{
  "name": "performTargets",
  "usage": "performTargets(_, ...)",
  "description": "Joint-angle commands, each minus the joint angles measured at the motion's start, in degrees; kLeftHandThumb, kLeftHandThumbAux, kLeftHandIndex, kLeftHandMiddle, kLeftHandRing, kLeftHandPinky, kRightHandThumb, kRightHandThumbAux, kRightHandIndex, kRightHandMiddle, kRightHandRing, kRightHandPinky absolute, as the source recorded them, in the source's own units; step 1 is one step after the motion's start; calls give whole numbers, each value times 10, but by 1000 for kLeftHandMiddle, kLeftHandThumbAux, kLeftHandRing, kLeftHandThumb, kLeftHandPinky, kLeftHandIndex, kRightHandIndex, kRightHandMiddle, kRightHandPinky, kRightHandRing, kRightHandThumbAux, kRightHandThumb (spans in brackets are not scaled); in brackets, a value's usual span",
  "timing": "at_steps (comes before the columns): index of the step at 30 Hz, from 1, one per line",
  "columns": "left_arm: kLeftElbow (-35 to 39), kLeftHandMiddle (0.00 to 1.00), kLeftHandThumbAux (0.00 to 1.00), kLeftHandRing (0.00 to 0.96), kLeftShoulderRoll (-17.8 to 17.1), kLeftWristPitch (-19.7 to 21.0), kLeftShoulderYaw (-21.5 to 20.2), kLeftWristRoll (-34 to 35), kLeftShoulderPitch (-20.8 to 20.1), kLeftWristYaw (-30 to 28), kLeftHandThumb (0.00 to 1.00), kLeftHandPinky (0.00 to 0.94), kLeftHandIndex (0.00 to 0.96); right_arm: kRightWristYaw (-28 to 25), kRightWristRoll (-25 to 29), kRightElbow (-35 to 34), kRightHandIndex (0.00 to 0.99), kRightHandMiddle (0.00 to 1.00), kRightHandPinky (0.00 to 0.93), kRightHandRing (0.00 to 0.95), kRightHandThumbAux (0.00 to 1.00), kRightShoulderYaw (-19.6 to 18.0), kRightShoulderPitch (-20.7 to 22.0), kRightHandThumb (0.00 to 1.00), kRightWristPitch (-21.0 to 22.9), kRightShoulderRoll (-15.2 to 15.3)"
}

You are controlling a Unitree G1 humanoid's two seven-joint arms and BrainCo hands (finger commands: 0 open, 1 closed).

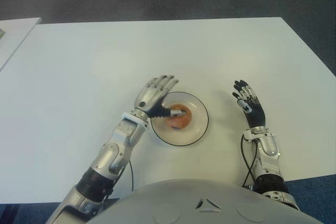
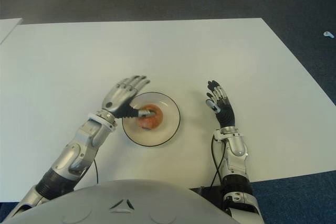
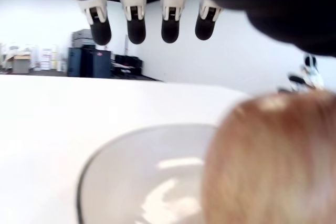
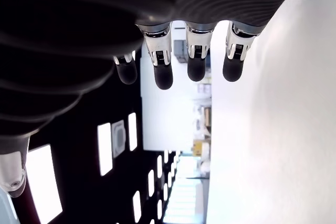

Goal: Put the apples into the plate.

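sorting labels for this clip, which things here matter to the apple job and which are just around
Job:
reddish-orange round apple, in the plate
white round plate with dark rim
left hand, thumb on the apple
right hand, idle, right of plate

Just around:
white table

Left hand (image 1: 156, 97) thumb overlaps the apple (image 1: 179, 119), hiding part of its top; contact cannot be resolved. In the left wrist view the apple is blurred and cut by the frame edge, and the plate (image 3: 131, 182) is cropped at its near rim.
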State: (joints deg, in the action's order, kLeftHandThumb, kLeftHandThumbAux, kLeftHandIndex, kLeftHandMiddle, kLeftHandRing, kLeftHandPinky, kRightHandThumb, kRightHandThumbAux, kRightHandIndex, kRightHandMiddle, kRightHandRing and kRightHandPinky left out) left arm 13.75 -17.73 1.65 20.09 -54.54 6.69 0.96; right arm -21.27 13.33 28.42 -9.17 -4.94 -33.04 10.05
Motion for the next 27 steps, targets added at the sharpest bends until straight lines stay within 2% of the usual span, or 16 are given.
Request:
performTargets(1, 24, 0, 240, 0, 45, 12, -87, 118, 49, 40, 144, 15, 0, -2, -5, 70, 57, 120, 0, 45, 492, 27, -79, 183, 64, -53)
performTargets(6, 61, 0, 278, 0, 87, 16, -134, 208, 95, 48, 123, 2, 29, -8, 1, 73, 56, 126, 0, 50, 505, 26, -78, 192, 67, -53)
performTargets(9, 61, 14, 316, 7, 111, 4, -146, 249, 102, 61, 124, 47, 62, -10, 2, 75, 54, 125, 0, 53, 517, 26, -78, 188, 66, -54)
performTargets(11, 55, 25, 332, 18, 128, -23, -154, 289, 114, 72, 130, 68, 75, -13, 4, 76, 53, 124, 0, 54, 524, 26, -78, 186, 66, -54)
performTargets(13, 26, 38, 348, 34, 137, -75, -161, 331, 136, 83, 138, 95, 85, -16, 7, 76, 52, 120, 0, 52, 529, 25, -78, 186, 67, -55)
performTargets(18, -26, 61, 377, 61, 138, -162, -180, 402, 170, 75, 155, 114, 94, -17, 8, 78, 48, 108, 0, 43, 523, 23, -78, 180, 62, -57)
performTargets(24, -80, 66, 396, 63, 129, -228, -198, 445, 179, 65, 154, 102, 89, -14, 5, 78, 50, 115, 0, 51, 512, 23, -77, 181, 61, -57)
performTargets(27, -115, 64, 398, 60, 135, -270, -202, 471, 195, 61, 144, 102, 87, -16, 5, 79, 52, 122, 0, 57, 509, 22, -76, 184, 60, -56)
